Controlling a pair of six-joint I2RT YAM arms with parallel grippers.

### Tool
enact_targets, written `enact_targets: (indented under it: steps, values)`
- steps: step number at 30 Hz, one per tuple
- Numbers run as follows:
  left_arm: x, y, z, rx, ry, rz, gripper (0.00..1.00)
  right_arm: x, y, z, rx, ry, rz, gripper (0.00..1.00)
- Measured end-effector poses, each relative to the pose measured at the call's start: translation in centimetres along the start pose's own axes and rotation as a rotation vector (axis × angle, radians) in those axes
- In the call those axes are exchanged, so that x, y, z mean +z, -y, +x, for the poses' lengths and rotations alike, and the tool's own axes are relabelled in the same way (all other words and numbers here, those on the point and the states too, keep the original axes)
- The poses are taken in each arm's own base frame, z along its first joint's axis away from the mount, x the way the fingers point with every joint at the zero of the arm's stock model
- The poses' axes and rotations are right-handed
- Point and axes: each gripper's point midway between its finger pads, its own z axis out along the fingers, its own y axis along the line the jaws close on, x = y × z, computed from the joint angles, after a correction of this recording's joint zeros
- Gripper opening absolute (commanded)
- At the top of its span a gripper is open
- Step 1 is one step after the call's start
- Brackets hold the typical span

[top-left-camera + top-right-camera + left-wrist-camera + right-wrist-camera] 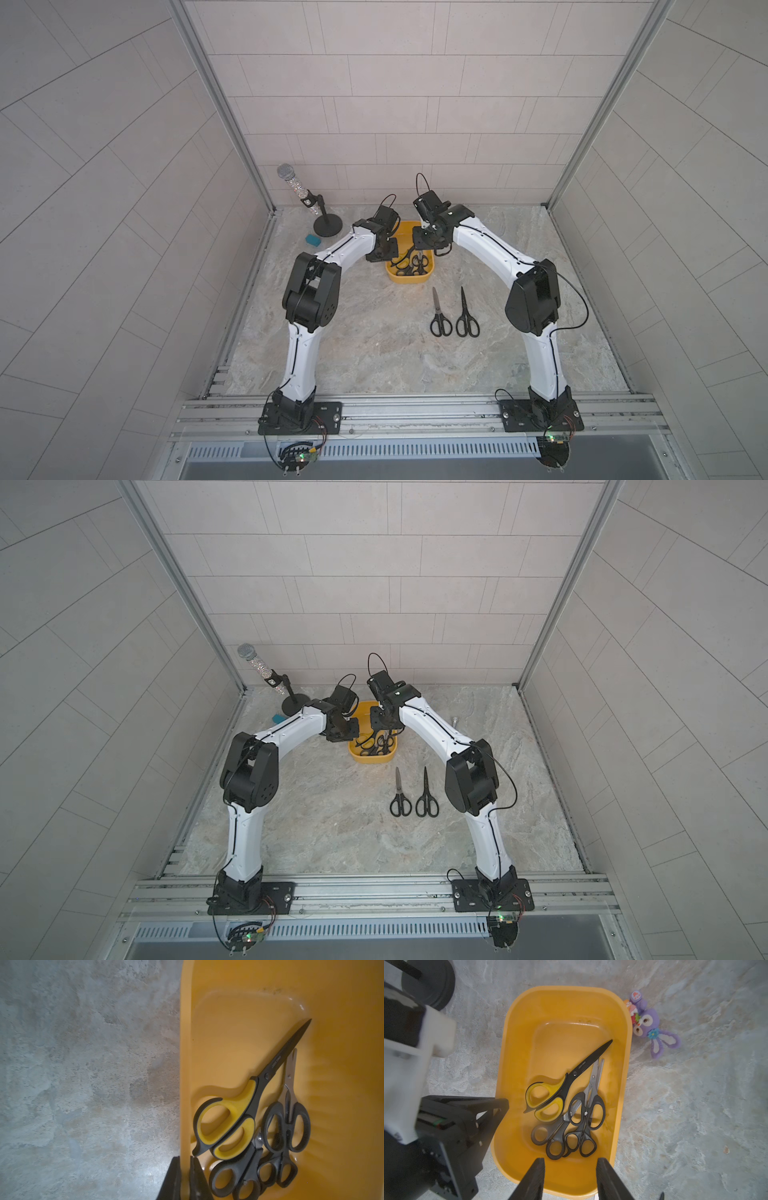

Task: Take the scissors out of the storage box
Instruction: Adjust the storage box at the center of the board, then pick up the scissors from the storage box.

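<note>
The mustard-yellow storage box (409,279) (371,760) sits at the back middle of the table. Inside it lie yellow-and-black-handled scissors (548,1097) (228,1126) and three black-handled pairs (586,1109) tangled near one end. Two more black-handled scissors (440,318) (467,320) lie side by side on the table in front of the box. My left gripper (185,1167) is shut on the box's side wall, one finger inside and one outside. My right gripper (571,1162) hovers open above the box's near end, with nothing between its fingers.
A glittery microphone on a black stand (309,201) and a blue sponge (313,240) stand at the back left. A purple bunny toy (652,1028) lies against the box's far right corner. My left arm (446,1126) crowds the box's left side.
</note>
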Motion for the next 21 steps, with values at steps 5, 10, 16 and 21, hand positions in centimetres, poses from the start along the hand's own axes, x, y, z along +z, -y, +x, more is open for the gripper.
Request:
enact_targets:
  steps: [5, 10, 16, 21]
  values:
    - [0.2, -0.2, 0.4, -0.007, -0.006, 0.004, 0.25, 0.8, -0.6, 1.6, 0.015, -0.05, 0.013, 0.44]
    - [0.6, -0.6, 1.9, -0.034, -0.059, 0.029, 0.44, 1.7, -1.1, 1.7, 0.031, -0.068, 0.03, 0.43]
    - [-3.5, -2.3, 0.5, -0.086, 0.013, 0.061, 0.45, 4.2, -0.7, 1.8, 0.053, -0.092, 0.083, 0.42]
    - [-9.8, -4.5, -2.2, -0.133, 0.187, 0.085, 0.45, 6.1, -0.4, 1.2, 0.076, -0.095, 0.113, 0.41]
